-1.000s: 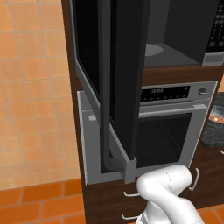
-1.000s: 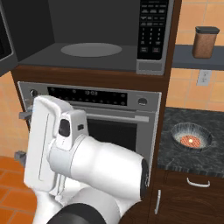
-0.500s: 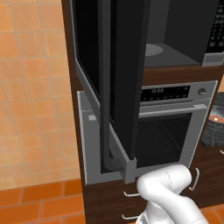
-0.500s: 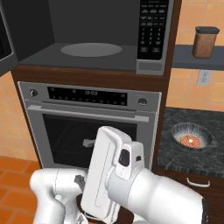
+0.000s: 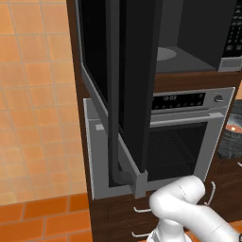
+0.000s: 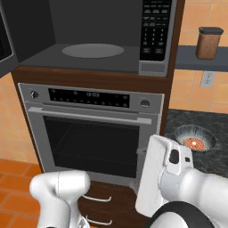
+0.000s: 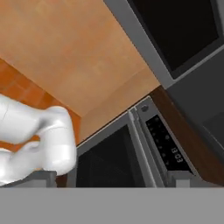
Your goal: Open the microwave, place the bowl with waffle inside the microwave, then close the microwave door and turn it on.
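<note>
Black glass door: microwave door [image 5: 118,85] swung wide, left-centre of left base view.
Cavity: microwave [image 6: 102,40] open at top, right base view.
Fingers: spread, empty, low below the cavity.
Bowl: on the counter right of the oven.

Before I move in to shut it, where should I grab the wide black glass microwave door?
Probably by the dark vertical bar handle at the door's free edge. The door stands swung wide open, edge-on to the base, so come from its outer, tiled-wall side, with the fingers spanning the upright bar crosswise.
</note>
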